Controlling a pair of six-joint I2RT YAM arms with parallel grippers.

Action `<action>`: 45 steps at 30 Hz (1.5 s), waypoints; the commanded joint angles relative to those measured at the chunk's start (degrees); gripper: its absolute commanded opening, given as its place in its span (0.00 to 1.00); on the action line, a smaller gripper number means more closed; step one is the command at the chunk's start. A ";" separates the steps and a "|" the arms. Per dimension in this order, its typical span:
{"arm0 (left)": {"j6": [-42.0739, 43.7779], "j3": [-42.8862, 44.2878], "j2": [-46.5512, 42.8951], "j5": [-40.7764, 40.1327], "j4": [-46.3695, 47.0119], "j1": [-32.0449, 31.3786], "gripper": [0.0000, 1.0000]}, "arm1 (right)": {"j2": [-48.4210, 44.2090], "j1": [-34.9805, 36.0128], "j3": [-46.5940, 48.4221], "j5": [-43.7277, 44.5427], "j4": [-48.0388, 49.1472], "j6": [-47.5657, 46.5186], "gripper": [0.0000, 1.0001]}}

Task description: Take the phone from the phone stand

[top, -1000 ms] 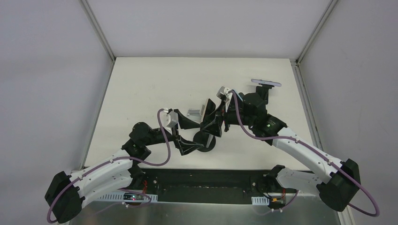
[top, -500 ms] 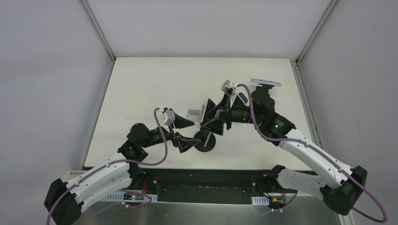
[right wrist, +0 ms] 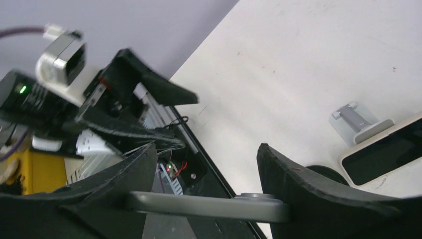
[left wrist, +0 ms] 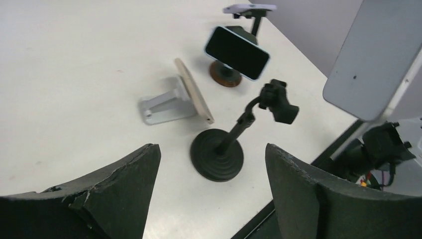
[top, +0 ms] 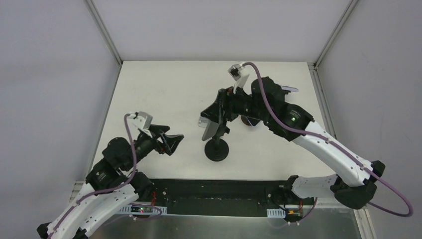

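Grey phone [right wrist: 209,206] clamped between right fingers [right wrist: 318,199], clear of black stand [top: 217,151]

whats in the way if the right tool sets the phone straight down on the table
The black stand: the phone, held in the right tool, hangs just above it in the top view. Bare table lies on the left arm's side.

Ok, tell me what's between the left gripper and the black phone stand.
Only bare table lies between the left gripper and the black phone stand, as the top view shows.
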 commanded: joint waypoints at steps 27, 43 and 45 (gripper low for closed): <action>-3.03 8.15 -20.66 -32.19 -35.43 0.69 0.68 | 61.00 8.16 46.85 27.08 -24.03 19.05 0.00; -2.74 8.52 -19.95 -33.80 -36.86 0.69 0.67 | 69.09 8.78 46.82 31.23 -16.65 21.78 0.00; -2.74 8.70 -17.88 -33.69 -37.10 0.73 0.68 | 69.28 8.74 46.76 30.61 -16.36 21.43 0.01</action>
